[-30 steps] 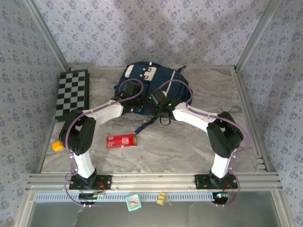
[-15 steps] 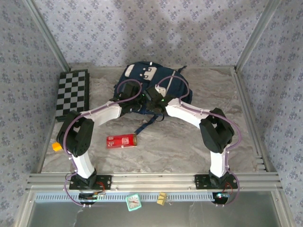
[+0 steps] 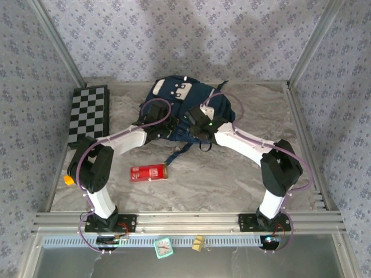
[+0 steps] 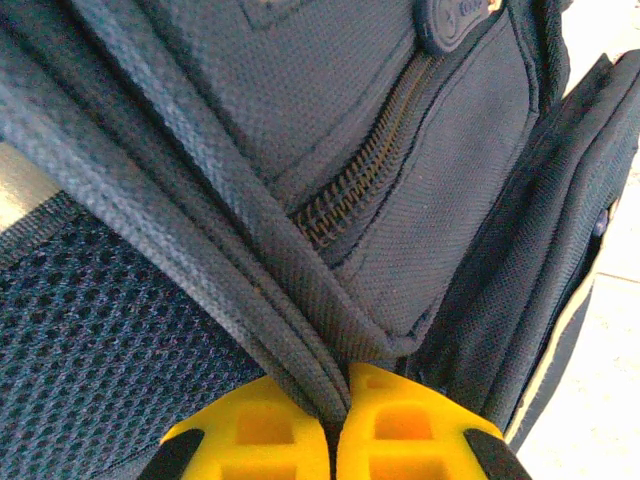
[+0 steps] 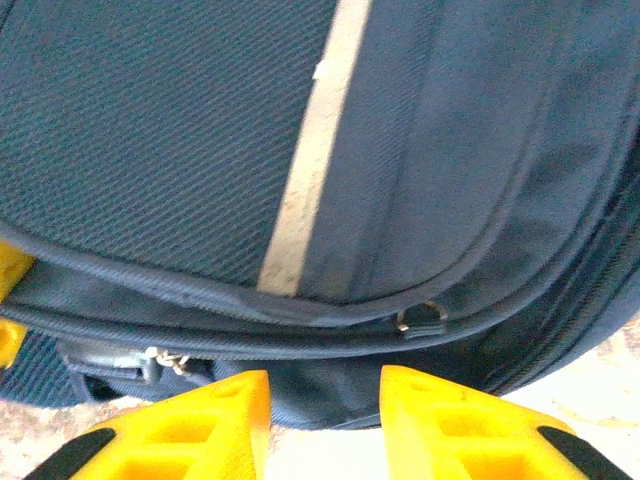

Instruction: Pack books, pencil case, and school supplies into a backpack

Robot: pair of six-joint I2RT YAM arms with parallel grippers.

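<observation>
At far centre of the counter (image 3: 243,174) lies the backpack (image 3: 165,95). Left pincer (image 4: 335,400) clamps a fold of its fabric beside a zip (image 4: 360,180). Right pincer (image 5: 325,400), fingers apart, faces its zipped edge below the white stripe (image 5: 300,190). Red box (image 3: 149,172) lies nearer; its white print is unreadable.

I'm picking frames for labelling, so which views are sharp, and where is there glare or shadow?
Left wrist: the backpack weave and zipper are crisp, while the table at the right edge is blown out. Right wrist: softer overall, and the white stripe is slightly blurred. Top external: even light, with broad soft shadows on the wallpapered back wall.
</observation>
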